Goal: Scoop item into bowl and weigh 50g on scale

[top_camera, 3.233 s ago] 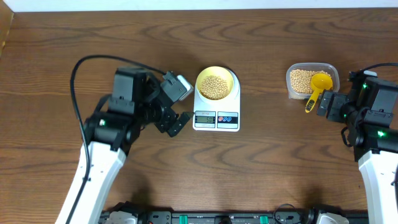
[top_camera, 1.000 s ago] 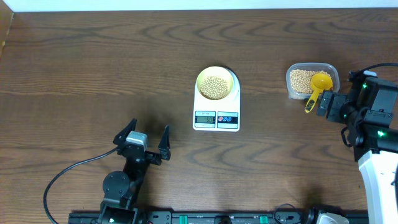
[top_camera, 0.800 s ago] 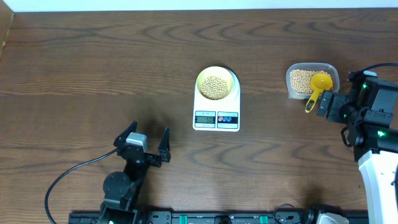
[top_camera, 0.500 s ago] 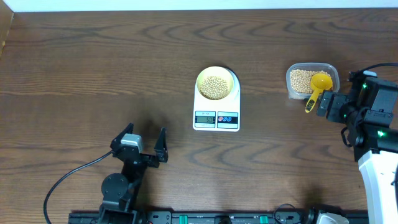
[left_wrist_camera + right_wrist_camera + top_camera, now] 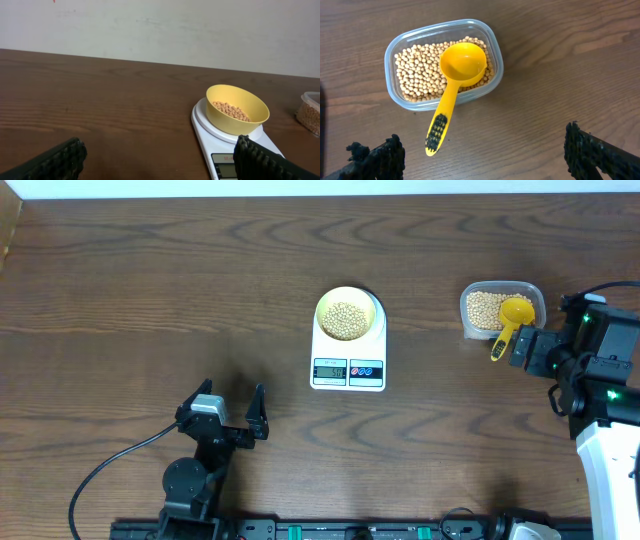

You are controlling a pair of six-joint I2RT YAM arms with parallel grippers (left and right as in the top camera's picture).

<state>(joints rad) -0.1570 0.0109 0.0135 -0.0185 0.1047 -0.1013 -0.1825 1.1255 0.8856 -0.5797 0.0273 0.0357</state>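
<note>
While atop scale [image 5: 348, 355], bowl [image 5: 324, 304] with beans [image 5: 347, 320].

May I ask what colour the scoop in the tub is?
The scoop is bright yellow, with black handle markings; clearest in right wrist view.

Is a dark brown wooden table [image 5: 150, 280] with a strong wavy grain. Carries directly, near the middle, a white scale [image 5: 348, 352] with the display edge toward the robot, and well apart to its right a clear plastic tub [image 5: 500, 284]. Above it is the left arm's black cable [image 5: 120, 457], curved at the front left.
</note>
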